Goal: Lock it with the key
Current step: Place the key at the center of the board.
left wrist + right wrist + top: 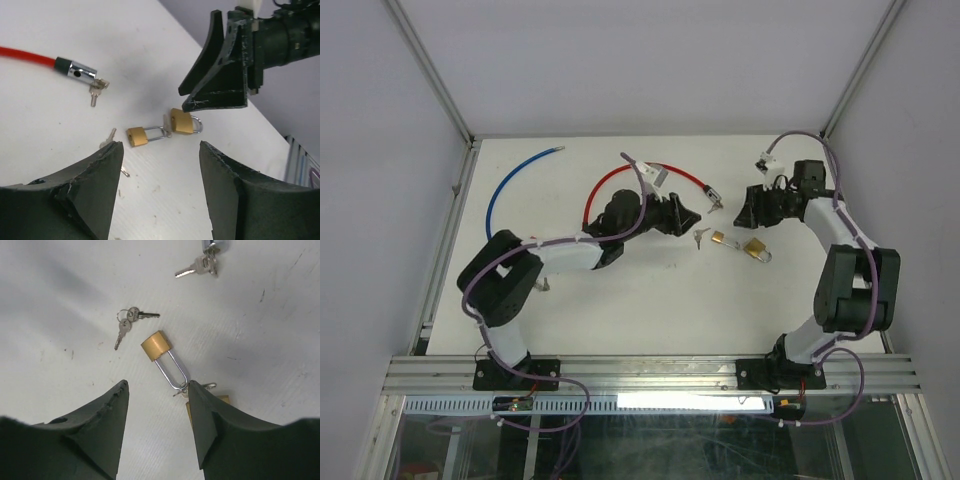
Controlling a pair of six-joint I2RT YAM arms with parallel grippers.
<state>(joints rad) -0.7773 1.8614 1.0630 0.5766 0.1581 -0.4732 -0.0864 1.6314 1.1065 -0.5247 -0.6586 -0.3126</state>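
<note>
- The white table (620, 290) carries everything, and both arms reach from its near edge toward the middle.
- The left claw (160, 147) hovers well above the table just left of the padlocks, fingers spread wide with nothing between them.
- The right claw (159, 384) faces it from the right, also spread apart and gripping nothing.
- A red cable lock (610, 185) curves along the far side behind the left arm. Its chrome end (80, 71) has cable keys (97, 90) in it.
- A blue cable (510, 190) lies far left, well apart.
- The long-shackle padlock (155, 346) lies flat between the claws. Its shackle tip meets the short padlock (181, 121) to its right; I cannot tell if they are linked.
- The key ring (127, 320), with two small keys, lies loose just left of the long-shackle padlock, in no lock.
</note>
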